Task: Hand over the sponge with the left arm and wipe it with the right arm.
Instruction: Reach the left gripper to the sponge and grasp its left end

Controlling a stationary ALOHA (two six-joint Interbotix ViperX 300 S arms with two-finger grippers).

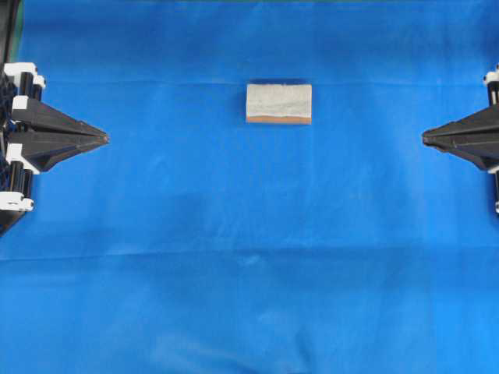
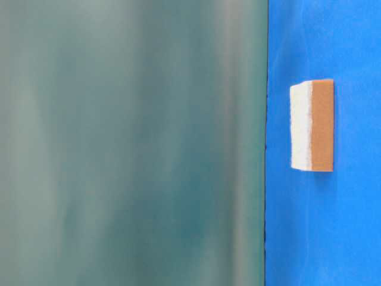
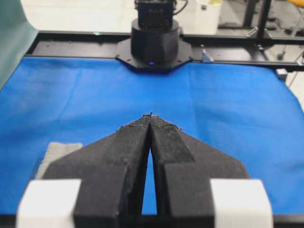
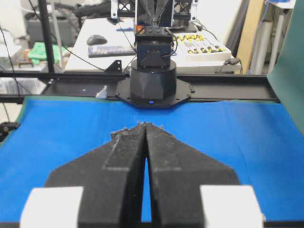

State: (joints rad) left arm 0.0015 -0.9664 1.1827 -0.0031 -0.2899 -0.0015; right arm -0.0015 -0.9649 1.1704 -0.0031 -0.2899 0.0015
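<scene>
Between both closed fingers (image 1: pixel 104 139), sponge (image 1: pixel 278 103), untouched

In the overhead view the blue surface (image 1: pixel 249 257) lies bare across the centre and lower frame. Only the sponge (image 1: pixel 279 104) stands on it, upper centre, well apart from the left end effector (image 1: pixel 104 139) and right end effector (image 1: pixel 425 137) at the edges.

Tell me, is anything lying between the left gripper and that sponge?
Nothing visible. Only bare blue cloth lies between the shut left gripper and the sponge, which sits alone, farther up the overhead view.
</scene>
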